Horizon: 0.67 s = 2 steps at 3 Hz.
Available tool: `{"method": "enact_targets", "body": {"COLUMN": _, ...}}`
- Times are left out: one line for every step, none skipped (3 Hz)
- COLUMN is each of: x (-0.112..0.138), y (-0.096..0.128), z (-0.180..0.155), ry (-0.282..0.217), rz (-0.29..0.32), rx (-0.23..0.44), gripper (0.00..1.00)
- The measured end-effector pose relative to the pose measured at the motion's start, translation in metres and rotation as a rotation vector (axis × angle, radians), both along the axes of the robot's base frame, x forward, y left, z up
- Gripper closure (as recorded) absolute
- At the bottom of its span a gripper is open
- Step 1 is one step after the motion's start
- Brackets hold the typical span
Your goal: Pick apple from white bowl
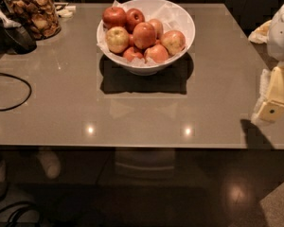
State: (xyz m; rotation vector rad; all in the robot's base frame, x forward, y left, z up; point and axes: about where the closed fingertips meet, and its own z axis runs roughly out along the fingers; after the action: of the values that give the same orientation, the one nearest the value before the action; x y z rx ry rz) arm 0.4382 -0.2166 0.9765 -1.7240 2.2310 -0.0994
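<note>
A wide white bowl lined with crumpled white paper stands at the back middle of the grey table. It holds a pile of several apples. The biggest apple, round and red-orange with faint yellow streaks, lies on top at the centre of the pile. A pale yellow apple lies to its left and two smaller dark red apples lie behind. My gripper, cream-coloured, hangs at the right edge of the view over the table's right side, well to the right of the bowl and nearer the front. It holds nothing that shows.
A glass jar of dried snacks stands at the back left, with a dark utensil beside it. A black cable loops on the left side of the table. The table's front edge runs across below the bowl.
</note>
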Motion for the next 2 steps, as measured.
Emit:
{"method": "enact_targets", "body": {"x": 0.0120, "y": 0.0098, "z": 0.0036, "ry": 0.004, "rz": 0.010, "rx": -0.010, "gripper": 0.00}}
{"method": "enact_targets", "body": {"x": 0.0126, "y": 0.0108, "z": 0.0042, "ry": 0.003, "rz": 0.012, "rx": -0.010, "gripper": 0.00}}
